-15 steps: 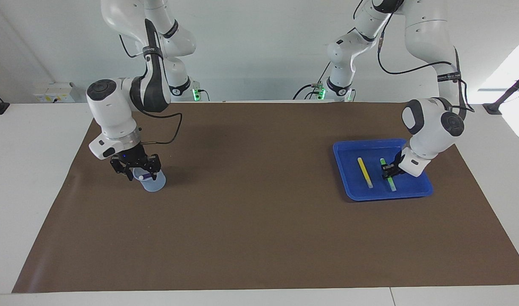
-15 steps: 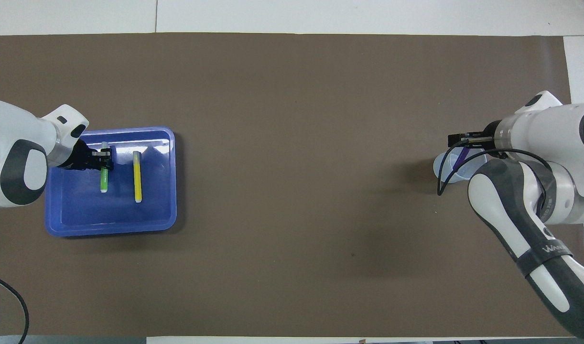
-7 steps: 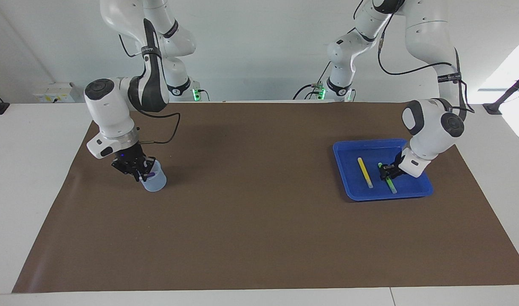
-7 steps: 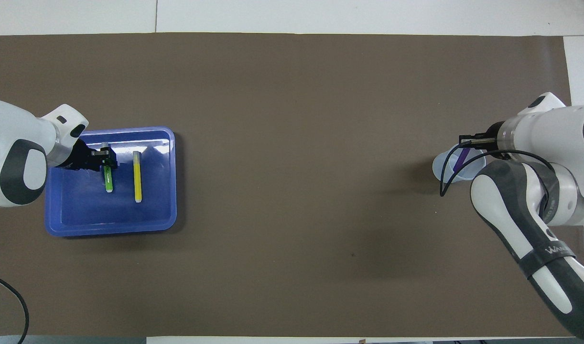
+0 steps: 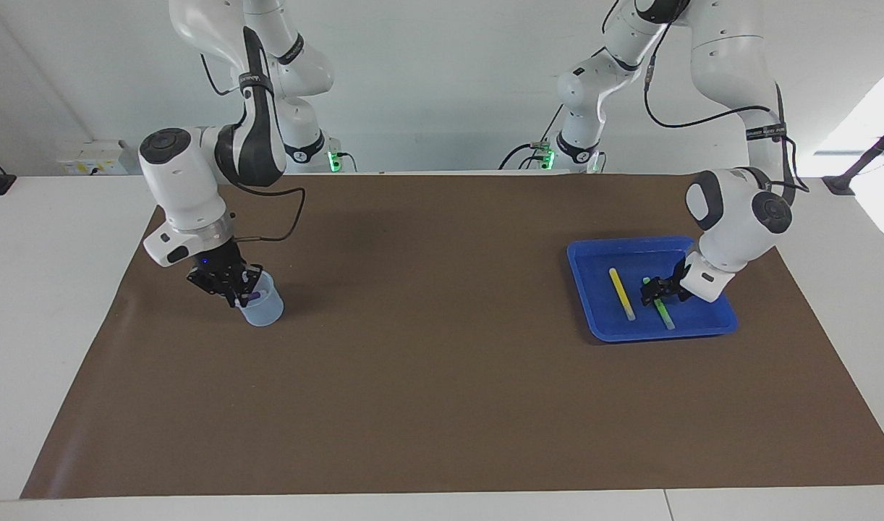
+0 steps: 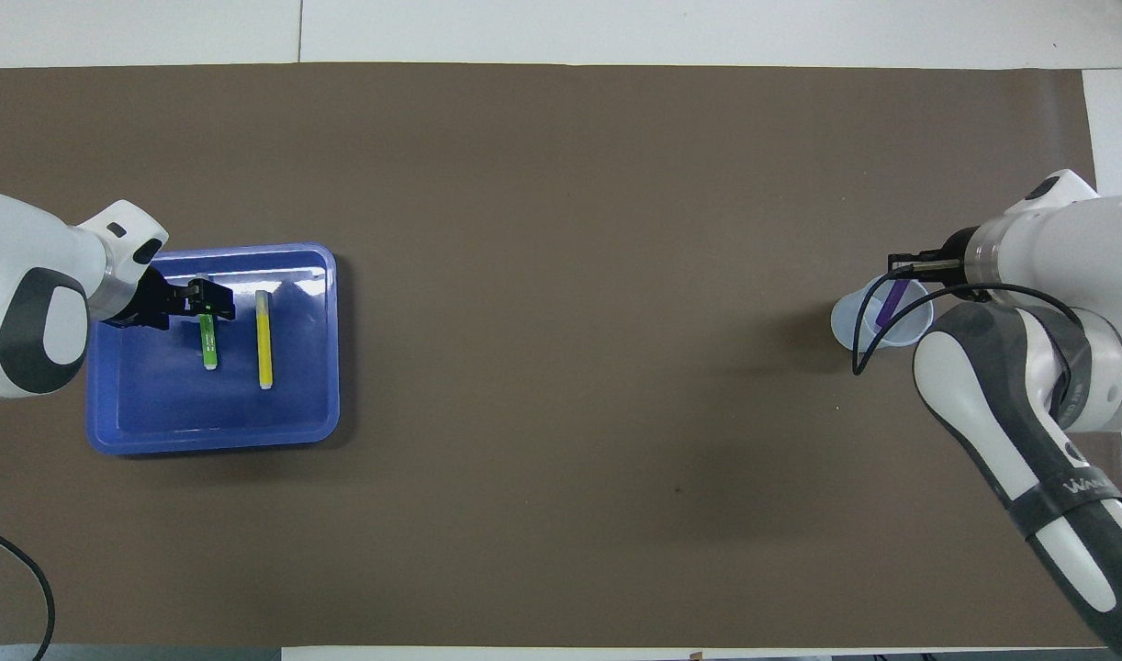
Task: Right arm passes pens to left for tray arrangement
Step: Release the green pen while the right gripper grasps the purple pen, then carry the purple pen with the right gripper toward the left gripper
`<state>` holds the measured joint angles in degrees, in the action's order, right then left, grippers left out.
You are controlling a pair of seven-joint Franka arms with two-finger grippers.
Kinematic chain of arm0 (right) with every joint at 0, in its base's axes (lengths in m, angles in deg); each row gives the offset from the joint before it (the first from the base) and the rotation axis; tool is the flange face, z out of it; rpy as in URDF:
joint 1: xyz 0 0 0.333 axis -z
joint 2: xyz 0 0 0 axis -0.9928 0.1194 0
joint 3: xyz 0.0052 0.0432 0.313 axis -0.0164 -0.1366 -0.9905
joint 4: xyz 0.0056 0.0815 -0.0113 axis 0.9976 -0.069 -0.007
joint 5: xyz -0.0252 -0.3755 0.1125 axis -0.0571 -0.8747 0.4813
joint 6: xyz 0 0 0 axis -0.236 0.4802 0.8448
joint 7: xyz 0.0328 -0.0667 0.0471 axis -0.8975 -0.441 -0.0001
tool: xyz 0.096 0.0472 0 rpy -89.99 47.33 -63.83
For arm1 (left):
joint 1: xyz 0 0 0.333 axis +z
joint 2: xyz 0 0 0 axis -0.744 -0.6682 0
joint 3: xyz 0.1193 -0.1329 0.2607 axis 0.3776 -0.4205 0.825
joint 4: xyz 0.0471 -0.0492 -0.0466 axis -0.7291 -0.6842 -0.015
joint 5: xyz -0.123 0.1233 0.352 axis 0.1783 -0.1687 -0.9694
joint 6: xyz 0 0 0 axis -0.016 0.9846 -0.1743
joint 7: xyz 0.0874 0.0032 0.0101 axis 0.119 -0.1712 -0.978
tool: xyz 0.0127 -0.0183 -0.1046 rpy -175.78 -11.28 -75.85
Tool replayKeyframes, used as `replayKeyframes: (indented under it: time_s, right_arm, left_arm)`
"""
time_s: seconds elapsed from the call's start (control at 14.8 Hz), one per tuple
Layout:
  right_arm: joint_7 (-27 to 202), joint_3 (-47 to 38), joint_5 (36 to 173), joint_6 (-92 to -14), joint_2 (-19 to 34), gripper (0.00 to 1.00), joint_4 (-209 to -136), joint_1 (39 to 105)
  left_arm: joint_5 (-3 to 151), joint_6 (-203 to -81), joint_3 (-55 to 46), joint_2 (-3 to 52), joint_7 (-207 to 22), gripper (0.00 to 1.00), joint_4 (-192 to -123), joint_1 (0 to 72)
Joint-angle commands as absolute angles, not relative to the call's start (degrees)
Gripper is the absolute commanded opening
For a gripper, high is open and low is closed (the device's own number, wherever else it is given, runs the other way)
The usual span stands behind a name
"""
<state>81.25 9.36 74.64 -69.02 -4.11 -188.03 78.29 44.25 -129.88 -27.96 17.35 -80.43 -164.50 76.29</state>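
From the facing camera I see my right hand (image 5: 241,289) pinched shut on the purple pen (image 5: 254,295) in the translucent cup (image 5: 262,307), while my left hand (image 5: 653,288) hangs spread open over the green pen (image 5: 663,313), which lies flat in the blue tray (image 5: 594,304) beside the yellow pen (image 5: 621,293). From overhead, the tray (image 6: 120,431) sits at the left arm's end of the counter (image 6: 561,505) with the green pen (image 6: 208,341) and yellow pen (image 6: 264,340) side by side, apart; the cup (image 6: 850,321) with the purple pen (image 6: 889,305) stands at the right arm's end.

purple pen (image 6: 889,304) half inside cup (image 6: 855,323)
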Motion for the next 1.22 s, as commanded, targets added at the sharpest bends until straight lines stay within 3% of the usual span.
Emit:
replayKeyframes:
  time_s: [0.0,0.41,0.61,0.88,1.15]
  right_arm:
    - [81.26,8.82,73.72,-62.49,-7.72,0.00,-184.54,78.48]
    - [73.91,4.88,73.80,-50.70,-8.97,0.00,-173.99,78.22]
    - [61.88,1.45,76.16,-51.22,-8.79,0.00,-173.63,78.22]
    - [46.33,-4.52,83.80,-52.45,-7.39,0.00,-172.23,78.22]
    - [22.25,-12.26,91.99,-58.50,-3.88,0.00,-168.54,78.13]
  left_arm:
    - [43.38,-128.17,-28.07,17.54,-80.90,1.00,-163.20,76.73]
    - [48.65,-107.88,-28.24,18.94,-83.61,1.00,-149.16,76.29]
    - [50.32,-102.42,-29.29,22.10,-90.73,1.00,-146.33,75.50]
    - [58.31,-100.29,-30.09,30.35,-106.17,1.00,-146.41,75.23]
    - [60.61,-101.26,-30.35,34.23,-130.33,1.00,-146.14,69.54]
